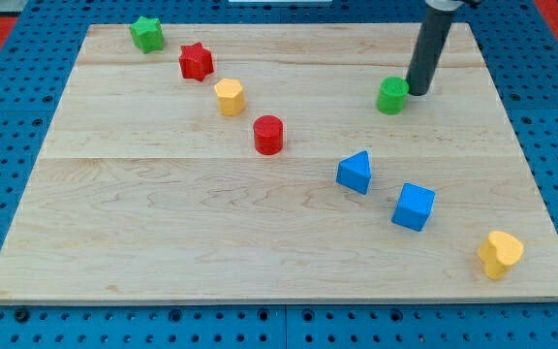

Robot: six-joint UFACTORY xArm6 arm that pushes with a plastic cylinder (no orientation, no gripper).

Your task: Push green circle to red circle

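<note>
- Biggest thing here is the pale wooden board, made of planks, filling most of the frame and sitting on a blue pegboard surface that shows around all the edges.
- Next up, the straight dark rod coming down from the top right of the frame. There's no pincer on this rig at all, so nothing opens or closes and nothing is being held; it's just a rod. My tip sits on the board just to the right of the green circle block, touching it or as good as.
- The blue cube is at lower right, and the blue triangular block is just up and left of it.
- The yellow heart-shaped block sits near the bottom right corner of the board.
- The red circle block, a short cylinder, is about mid-frame, slightly above centre.
- The green circle block, the one to be pushed, is at upper right, well apart from the red circle, which lies to its lower left.
- The yellow hexagon-ish block is up and left of the red circle.
- The red star block is a bit further up-left.
- The green star block sits near the top left corner of the board.
</note>
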